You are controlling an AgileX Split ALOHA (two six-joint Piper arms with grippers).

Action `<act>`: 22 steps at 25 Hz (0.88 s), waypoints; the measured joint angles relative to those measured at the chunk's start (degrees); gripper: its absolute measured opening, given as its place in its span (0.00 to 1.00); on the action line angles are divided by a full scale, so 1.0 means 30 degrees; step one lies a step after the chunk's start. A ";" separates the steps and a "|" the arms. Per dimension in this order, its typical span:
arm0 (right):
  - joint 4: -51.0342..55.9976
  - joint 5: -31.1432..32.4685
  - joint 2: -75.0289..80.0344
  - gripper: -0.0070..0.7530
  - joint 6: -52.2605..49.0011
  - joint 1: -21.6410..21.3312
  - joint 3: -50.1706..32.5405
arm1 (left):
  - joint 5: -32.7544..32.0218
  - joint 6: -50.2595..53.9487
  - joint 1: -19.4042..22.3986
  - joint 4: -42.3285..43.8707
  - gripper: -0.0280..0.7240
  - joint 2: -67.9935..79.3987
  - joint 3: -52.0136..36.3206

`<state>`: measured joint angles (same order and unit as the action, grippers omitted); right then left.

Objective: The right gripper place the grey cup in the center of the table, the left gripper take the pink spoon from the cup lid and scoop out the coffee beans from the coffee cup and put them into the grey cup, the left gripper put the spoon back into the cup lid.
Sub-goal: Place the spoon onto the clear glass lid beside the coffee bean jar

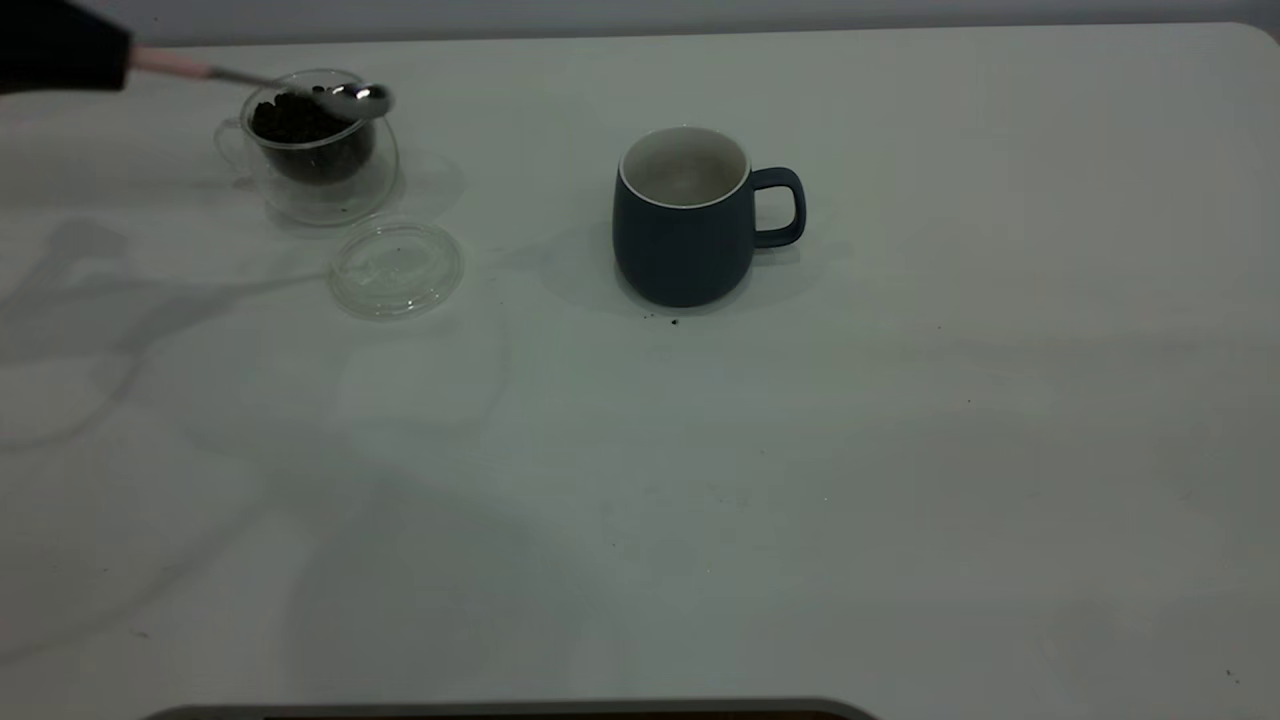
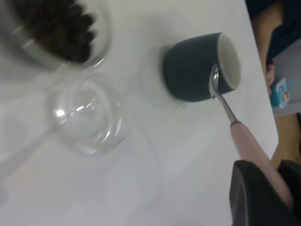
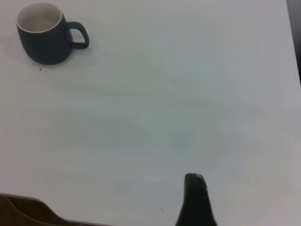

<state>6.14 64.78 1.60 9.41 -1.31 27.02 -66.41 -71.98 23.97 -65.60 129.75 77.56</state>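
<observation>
The dark grey ceramic cup (image 1: pixel 685 220) with a pale inside and a side handle stands upright near the middle of the white table (image 1: pixel 900 480), so the placing looks done and putting the spoon back down is the step in hand. The left gripper (image 1: pixel 60 45), at the far left edge in the exterior view, is clenched on the pink handle of the spoon (image 1: pixel 300 88), whose metal bowl hangs over the far rim of the clear glass coffee cup (image 1: pixel 318 150) filled with dark coffee beans (image 1: pixel 300 122). I cannot tell whether any beans lie in the spoon bowl. The round clear glass cup lid (image 1: pixel 397 268) lies flat on the table just beside the coffee cup, on the side toward the camera, with nothing on it. The grey cup appears empty inside, and a few dark crumbs lie on the table at its base. To do this step well, the spoon should probably come down slowly onto the glass lid at a shallow tilt and rest there before the fingers open, so that it does not roll off. The glass cup is light and could slide or tip if the spoon presses against its wall. The right gripper (image 3: pixel 194 197) is parked well apart from the grey cup; whether its fingers are parted or closed I cannot tell.
</observation>
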 joint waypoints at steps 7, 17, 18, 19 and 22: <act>0.0000 0.0000 0.0000 0.79 0.0000 0.0000 0.0000 | 0.0088 -0.0044 0.1880 0.0442 0.20 0.1760 -0.0178; 0.0000 0.0000 0.0000 0.79 0.0000 0.0000 0.0000 | 0.0491 -0.0749 0.1115 -0.1345 0.20 0.4046 -0.0178; 0.0000 0.0000 0.0000 0.79 0.0000 0.0000 0.0000 | 0.0624 -0.0903 0.1115 -0.1618 0.20 0.4107 -0.0178; 0.0000 0.0000 0.0000 0.79 0.0000 0.0000 0.0000 | 0.0765 -0.1004 0.1115 -0.1841 0.20 0.4107 -0.0178; 0.0000 0.0000 0.0000 0.79 0.0000 0.0000 0.0000 | 0.1186 -0.1055 0.1115 -0.1996 0.20 0.4123 -0.0178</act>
<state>6.14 64.78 1.60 9.41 -1.31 27.02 -62.85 -75.14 27.31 -71.58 142.11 77.02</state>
